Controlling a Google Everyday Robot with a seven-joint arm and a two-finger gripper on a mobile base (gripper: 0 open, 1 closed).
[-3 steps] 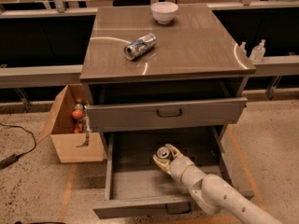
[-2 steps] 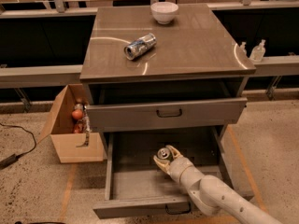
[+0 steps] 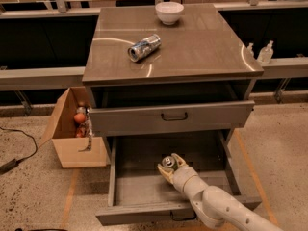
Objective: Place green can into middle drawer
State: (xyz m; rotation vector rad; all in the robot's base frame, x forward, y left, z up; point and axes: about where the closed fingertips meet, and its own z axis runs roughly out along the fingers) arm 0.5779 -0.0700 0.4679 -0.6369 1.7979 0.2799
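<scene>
The green can (image 3: 167, 161) stands upright inside the pulled-out middle drawer (image 3: 139, 186), near its middle. Only its silver top and a little of its dark side show. My gripper (image 3: 169, 163) reaches into the drawer from the lower right, its pale fingers (image 3: 163, 173) open around the can on both sides. My arm (image 3: 216, 206) crosses the drawer's front edge. I cannot tell whether the can's base rests on the drawer floor.
The uppermost drawer (image 3: 171, 117) is pulled out a little above the open one. A silver-blue can (image 3: 144, 47) lies on the cabinet top with a white bowl (image 3: 169, 12) behind it. A cardboard box (image 3: 72, 131) stands on the floor at the left. Two small bottles (image 3: 264, 52) stand at the right.
</scene>
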